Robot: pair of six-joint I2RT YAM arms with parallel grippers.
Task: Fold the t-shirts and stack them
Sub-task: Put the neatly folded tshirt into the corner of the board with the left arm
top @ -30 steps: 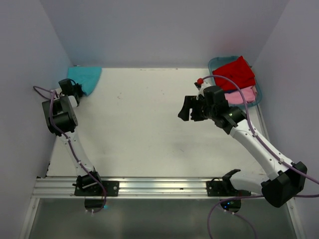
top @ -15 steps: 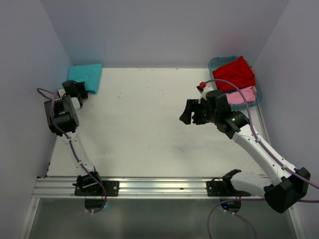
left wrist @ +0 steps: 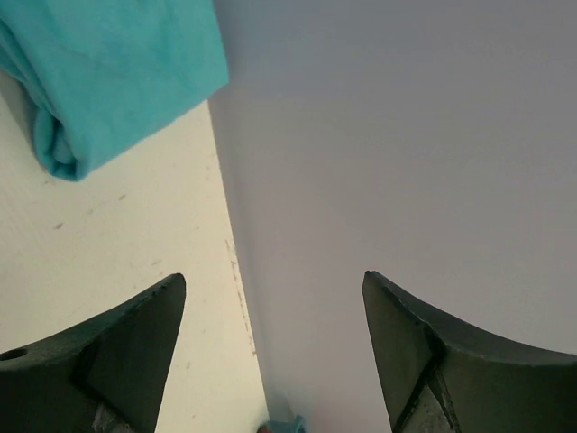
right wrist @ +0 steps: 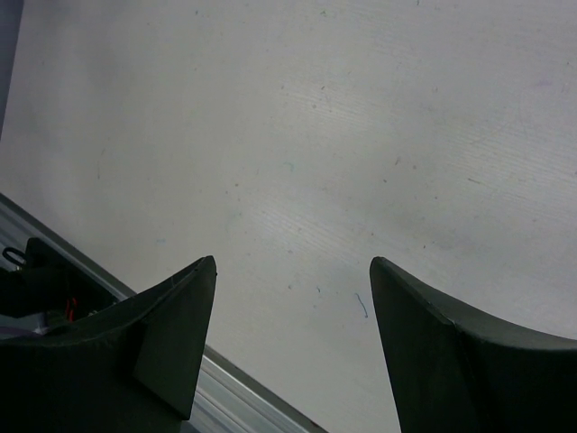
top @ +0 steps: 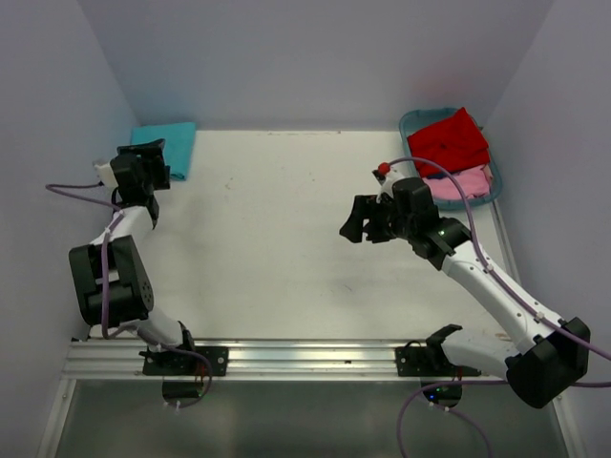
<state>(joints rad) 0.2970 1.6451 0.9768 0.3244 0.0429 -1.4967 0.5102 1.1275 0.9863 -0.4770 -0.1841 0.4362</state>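
Top external check.

OP: I see the turquoise t-shirt (top: 170, 141) lying folded in the far-left corner of the tabletop (top: 277, 248), up against the side wall (left wrist: 406, 135). My left tool (top: 153, 157) sits just beside its near edge, jaws apart, nothing between them. On the left wrist view the shirt (left wrist: 108, 72) is off to the upper left, outside the left tool (left wrist: 270, 298).

QA: And the other arm?

OP: My right tool (top: 366, 218) hangs over bare tabletop, jaws apart and empty; the right wrist view (right wrist: 293, 271) agrees. The red t-shirt (top: 449, 141) lies on the pale pink t-shirt (top: 465, 181) in the tub (top: 409, 122), far right.

QA: Risks from here?

OP: Three, in my judgement. The left tool is close to the wall, so a careless swing could scrape it, or catch the folded edge and undo the fold. A deep pinch on the red shirt could drag the pink one out too. The right arm's cable arcs near the tub and might snag its rim.
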